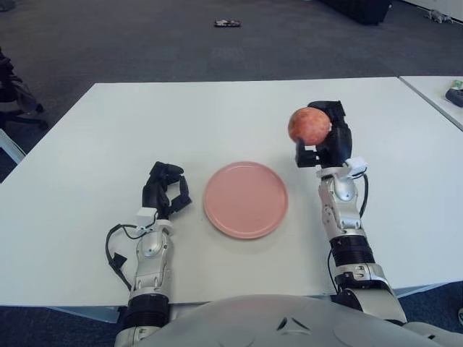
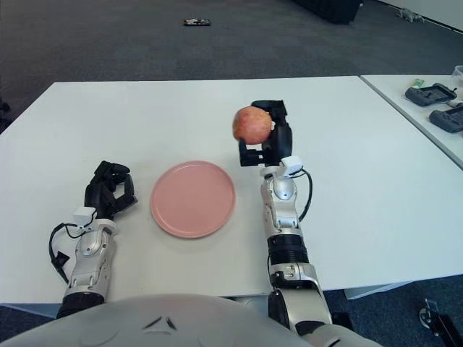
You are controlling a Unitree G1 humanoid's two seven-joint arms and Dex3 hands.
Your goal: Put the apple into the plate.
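White tabletop (image 1: pixel 239 116): big and flat, it carries the plate and shows under both arms.
Pink plate (image 1: pixel 245 199): round and bare, lying flat near the robot, between the two hands.
Right hand (image 1: pixel 320 141): up in the air, to the right of the plate and a bit farther back, fingers wrapped around the apple.
Left hand (image 1: pixel 165 189): just left of the plate, fingers curled in, holding nothing.
Red apple (image 1: pixel 309 126): gripped at the top of the right hand, off the tabletop, not over the plate yet.
Step now: looks like the carry part, with the apple picked up and on its way.
Next move: I think the hand needs to go left and toward the robot until the apple is above the plate, then come down and let go softly so it does not roll off.
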